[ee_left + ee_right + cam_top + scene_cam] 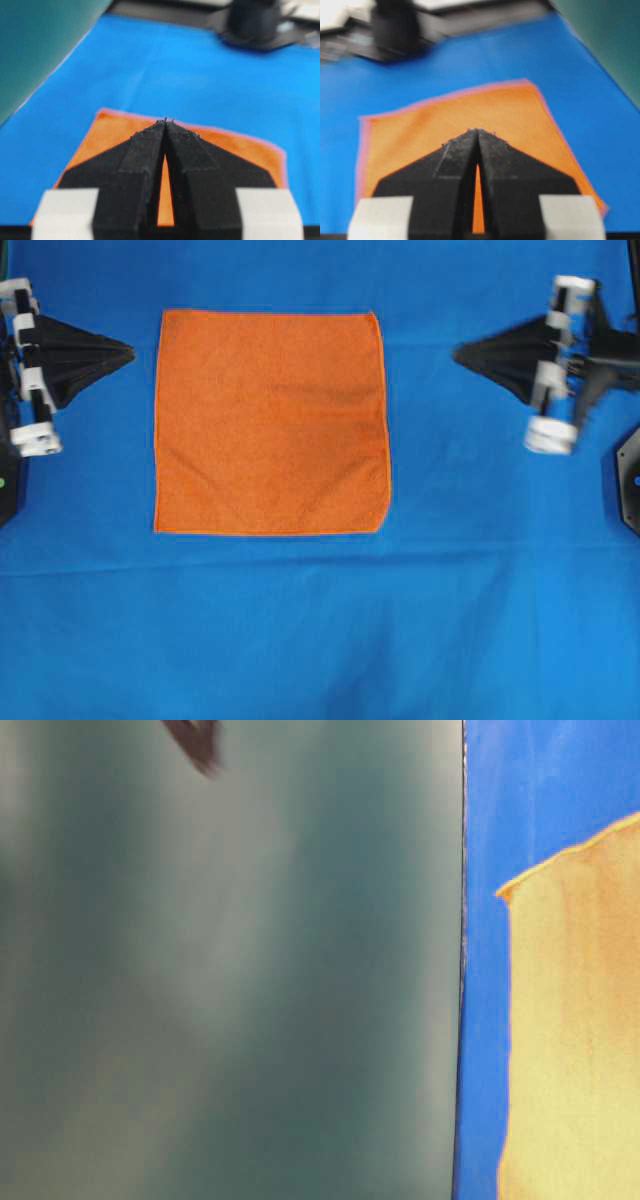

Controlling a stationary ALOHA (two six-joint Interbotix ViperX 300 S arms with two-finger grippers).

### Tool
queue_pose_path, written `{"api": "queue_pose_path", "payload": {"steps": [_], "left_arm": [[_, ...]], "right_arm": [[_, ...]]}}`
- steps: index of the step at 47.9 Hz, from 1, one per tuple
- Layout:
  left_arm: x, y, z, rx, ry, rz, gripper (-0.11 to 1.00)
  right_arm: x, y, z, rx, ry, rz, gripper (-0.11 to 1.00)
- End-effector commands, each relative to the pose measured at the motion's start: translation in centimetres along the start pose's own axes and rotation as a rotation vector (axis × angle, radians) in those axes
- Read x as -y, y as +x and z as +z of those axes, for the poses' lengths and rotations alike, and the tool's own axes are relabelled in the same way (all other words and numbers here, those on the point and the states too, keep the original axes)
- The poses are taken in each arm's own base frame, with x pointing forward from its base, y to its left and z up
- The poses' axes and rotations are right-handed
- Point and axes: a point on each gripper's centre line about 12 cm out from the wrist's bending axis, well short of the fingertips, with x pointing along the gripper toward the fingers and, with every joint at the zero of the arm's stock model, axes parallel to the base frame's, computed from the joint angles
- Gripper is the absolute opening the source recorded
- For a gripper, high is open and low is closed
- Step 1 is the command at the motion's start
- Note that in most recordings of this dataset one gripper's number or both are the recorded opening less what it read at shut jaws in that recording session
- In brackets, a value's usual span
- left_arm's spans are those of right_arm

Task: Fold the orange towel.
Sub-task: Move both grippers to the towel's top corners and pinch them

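The orange towel point(270, 422) lies spread flat and square on the blue cloth point(320, 630), a little left of the middle. My left gripper point(130, 352) hovers just off the towel's left edge, shut with its black fingertips touching and nothing between them. My right gripper point(458, 354) hangs further off to the right of the towel, also shut and empty. In the left wrist view the towel point(115, 132) shows beyond the closed left gripper point(166, 120). The right wrist view has the towel point(470, 112) ahead of the closed right gripper point(477, 131).
The blue cloth covers the whole table. A dark arm base point(260, 25) stands at the far side in the left wrist view, another arm base point(395, 25) in the right wrist view. A blurred grey-green panel point(230, 980) fills most of the table-level view.
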Motion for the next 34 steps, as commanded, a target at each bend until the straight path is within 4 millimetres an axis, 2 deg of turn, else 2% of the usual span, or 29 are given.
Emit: {"api": "queue_pose_path", "payload": {"steps": [1, 4, 8, 11, 16, 18, 20, 22, 26, 34], "left_arm": [[-1.4, 0.9, -0.7, -0.039, -0.022, 0.066, 0.01], [-2.6, 1.5, -1.8, -0.087, -0.046, 0.115, 0.04], [-4.0, 2.2, -3.0, -0.136, -0.077, 0.173, 0.21], [-5.0, 2.7, -3.8, -0.164, -0.098, 0.214, 0.37], [-6.8, 3.6, -5.9, -0.225, -0.122, 0.280, 0.69], [-7.5, 4.0, -6.9, -0.252, -0.130, 0.302, 0.80], [-7.9, 4.4, -7.7, -0.270, -0.135, 0.314, 0.88], [-8.3, 4.8, -8.5, -0.287, -0.140, 0.323, 0.92], [-8.8, 5.6, -9.8, -0.311, -0.146, 0.335, 0.92], [-9.8, 7.2, -12.4, -0.366, -0.152, 0.351, 0.92]], "right_arm": [[1.5, 2.1, 0.3, -0.023, 0.024, -0.055, 0.00], [2.4, 3.6, -0.3, -0.064, 0.037, -0.085, 0.01], [3.9, 5.7, -1.3, -0.137, 0.051, -0.130, 0.03], [5.1, 7.0, -2.3, -0.191, 0.062, -0.162, 0.18], [6.9, 9.0, -4.3, -0.269, 0.080, -0.208, 0.51], [7.5, 9.7, -5.1, -0.293, 0.086, -0.221, 0.60], [8.0, 10.2, -5.7, -0.312, 0.091, -0.230, 0.62], [8.3, 10.7, -6.2, -0.327, 0.093, -0.237, 0.59], [9.0, 11.6, -7.3, -0.357, 0.099, -0.250, 0.56], [10.1, 13.0, -9.3, -0.395, 0.106, -0.267, 0.56]]}}
